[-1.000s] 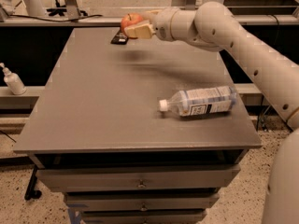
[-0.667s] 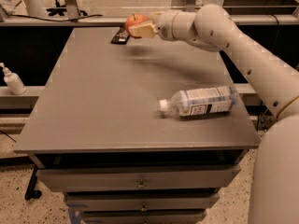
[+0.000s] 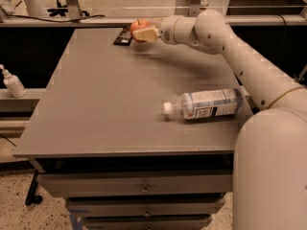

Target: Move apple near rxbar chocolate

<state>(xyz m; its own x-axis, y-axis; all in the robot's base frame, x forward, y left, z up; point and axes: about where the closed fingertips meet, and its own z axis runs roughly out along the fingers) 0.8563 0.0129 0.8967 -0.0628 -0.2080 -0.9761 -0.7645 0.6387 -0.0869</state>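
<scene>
- The gripper [image 3: 143,33] is at the far edge of the table [image 3: 96,109], at the end of the arm [image 3: 240,56] that reaches across from the right. Its fingers are clenched on the apple [image 3: 139,24], with one pale finger [image 3: 146,34] lying across the fruit's front.
- The apple, red-orange with its stem up, sits in that grip just to the right of the rxbar chocolate [image 3: 123,36]. The bar is dark and flat and lies by the table's far edge.
- From this view the apple and the bar look all but touching. Whether a slight gap separates them cannot be told.
- Nor can it be told whether the apple rests on the tabletop or hangs a little above it. A soft shadow lies on the surface below the gripper.
- As I judge it, the carrying is practically done, since the apple is already close beside the bar.
- What seems left is to lower the apple if it still needs it, let go of it, and draw the arm back.
- The release calls for care: a round fruit may roll once freed, and the far edge is near. A careless retreat could also nudge the bar.
- The plastic bottle [image 3: 206,104] lies on its side toward the right front, well apart from both, and plays no part.
</scene>
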